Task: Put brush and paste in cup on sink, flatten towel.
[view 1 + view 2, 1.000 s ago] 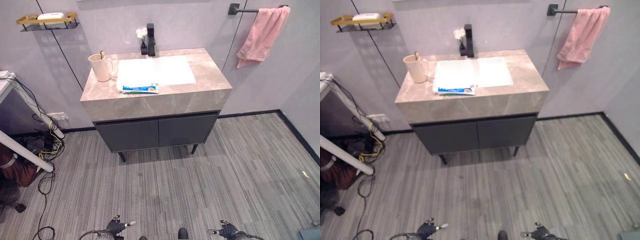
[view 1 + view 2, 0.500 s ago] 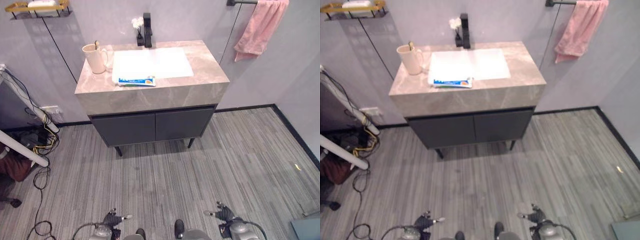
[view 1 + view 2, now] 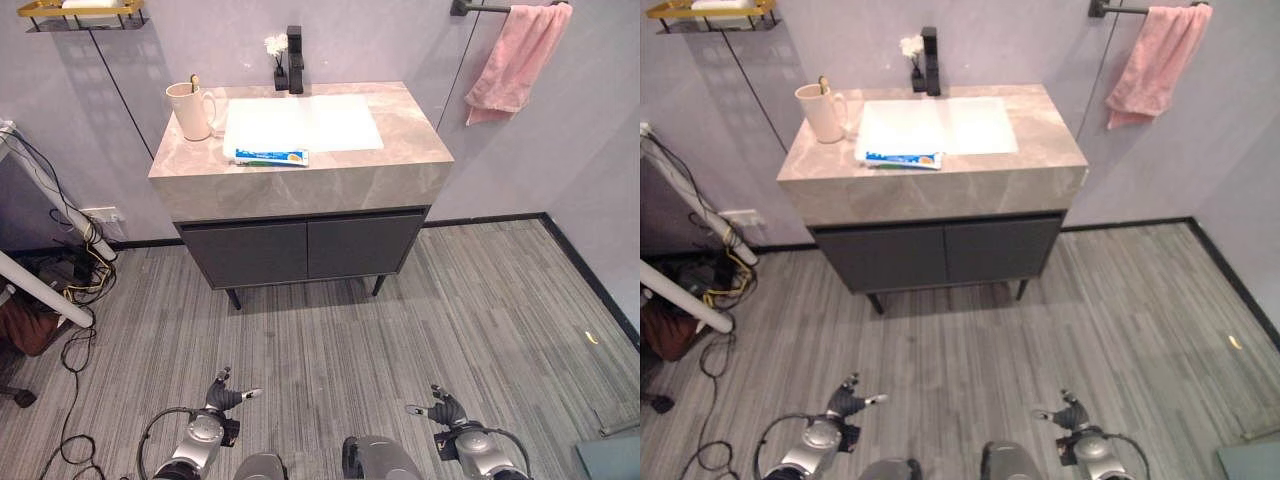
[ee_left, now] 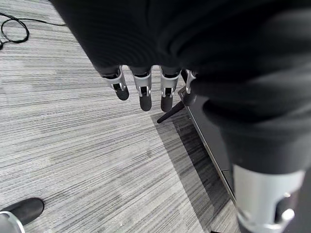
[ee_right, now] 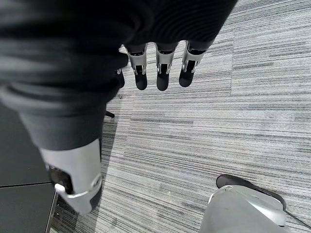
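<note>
Pink towel (image 3: 510, 55); cream cup (image 3: 190, 108); blue-white paste (image 3: 271, 156); beige marbled counter (image 3: 300, 185); grey striped floor (image 3: 400, 340).

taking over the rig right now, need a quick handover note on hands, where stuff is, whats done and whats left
Left hand and right hand: both open, holding nothing, low over the floor and well short of the sink.
Cup stands on the counter left of the sink, with the brush already sticking out of it.
Paste lies flat on the front edge of the sink, outside the cup.
Towel hangs bunched and crooked from the wall bar at the right.
Done: brush in cup.
Left: put the paste in the cup, then flatten the towel.
</note>
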{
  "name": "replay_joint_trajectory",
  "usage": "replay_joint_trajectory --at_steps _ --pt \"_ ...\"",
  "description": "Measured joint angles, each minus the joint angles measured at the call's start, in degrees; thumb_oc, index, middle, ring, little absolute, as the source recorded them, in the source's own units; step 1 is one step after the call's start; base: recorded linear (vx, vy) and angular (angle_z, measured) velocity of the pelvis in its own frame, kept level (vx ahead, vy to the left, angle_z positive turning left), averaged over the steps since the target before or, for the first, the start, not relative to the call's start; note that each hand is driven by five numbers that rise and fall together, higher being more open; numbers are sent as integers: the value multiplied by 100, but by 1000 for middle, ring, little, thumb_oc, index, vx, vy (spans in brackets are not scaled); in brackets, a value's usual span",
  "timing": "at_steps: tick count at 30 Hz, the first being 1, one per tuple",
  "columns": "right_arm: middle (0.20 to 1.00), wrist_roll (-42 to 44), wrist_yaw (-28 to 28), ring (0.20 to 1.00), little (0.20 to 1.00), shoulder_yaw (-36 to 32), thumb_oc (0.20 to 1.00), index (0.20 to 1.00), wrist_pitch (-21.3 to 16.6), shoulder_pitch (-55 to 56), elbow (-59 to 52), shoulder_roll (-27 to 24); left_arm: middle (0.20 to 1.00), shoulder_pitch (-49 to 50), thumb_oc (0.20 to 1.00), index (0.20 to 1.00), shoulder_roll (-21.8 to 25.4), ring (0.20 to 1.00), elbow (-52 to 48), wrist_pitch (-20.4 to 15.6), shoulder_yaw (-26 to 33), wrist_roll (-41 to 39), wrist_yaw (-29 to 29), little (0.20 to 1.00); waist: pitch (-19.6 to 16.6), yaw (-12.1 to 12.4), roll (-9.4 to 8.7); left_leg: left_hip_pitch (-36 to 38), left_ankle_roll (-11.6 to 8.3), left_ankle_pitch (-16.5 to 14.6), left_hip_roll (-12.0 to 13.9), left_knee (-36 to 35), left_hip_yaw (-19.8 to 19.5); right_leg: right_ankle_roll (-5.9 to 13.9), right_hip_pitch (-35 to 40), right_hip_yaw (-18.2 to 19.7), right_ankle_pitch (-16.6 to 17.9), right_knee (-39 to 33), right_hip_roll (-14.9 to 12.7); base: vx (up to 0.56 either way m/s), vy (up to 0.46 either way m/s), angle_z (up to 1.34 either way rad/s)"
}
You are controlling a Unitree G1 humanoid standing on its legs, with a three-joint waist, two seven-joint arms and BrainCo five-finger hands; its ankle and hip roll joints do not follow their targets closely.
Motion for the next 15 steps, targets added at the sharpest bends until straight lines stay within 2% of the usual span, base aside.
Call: replay_joint_trajectory --at_steps 4,10,11,13,14,15 --pt "1000 -1 9 1000 1000 140 1000 1000 0 -9 41 52 1000 12 1000 1000 1 1000 9 0 -2 -3 -20 1000 -66 10 -92 9 -4 1 -17 -10 -7 13 41 -9 18 -59 -14 40 88 2" --pt "1000 6 -5 1000 1000 128 1000 1000 -1 -52 43 54 1000 11 1000 1000 46 1000 -137 -6 -218 79 -58 1000 -104 61 -100 -4 68 4 -65 -54 1 56 118 0 182 -280 -55 28 134 0" --pt "1000 -1 -5 1000 1000 135 1000 1000 0 -37 53 60 1000 16 1000 1000 39 1000 -223 -18 -221 127 -64 1000 -113 81 -113 -2 102 20 -150 -85 -6 86 118 1 190 -296 -125 50 357 9" --pt "1000 -91 -14 1000 1000 172 1000 1000 4 -13 40 47 1000 10 1000 1000 55 1000 -266 -31 -279 146 -125 1000 -130 51 -113 5 308 -38 -402 -101 1 244 130 -1 305 -337 -262 7 317 14" --pt "1000 -114 -23 1000 1000 225 1000 1000 3 20 -38 24 1000 19 1000 1000 50 1000 -328 -33 -286 188 -129 1000 -112 -6 -144 -44 495 -143 -628 24 45 289 96 23 320 -182 -398 -22 101 17" --pt "1000 -128 -26 1000 1000 273 1000 1000 11 -4 -167 -127 1000 48 1000 1000 7 1000 -403 -30 -324 248 -137 1000 -99 -29 -8 -36 653 -89 -686 -80 118 446 -84 72 408 112 -421 7 250 5"
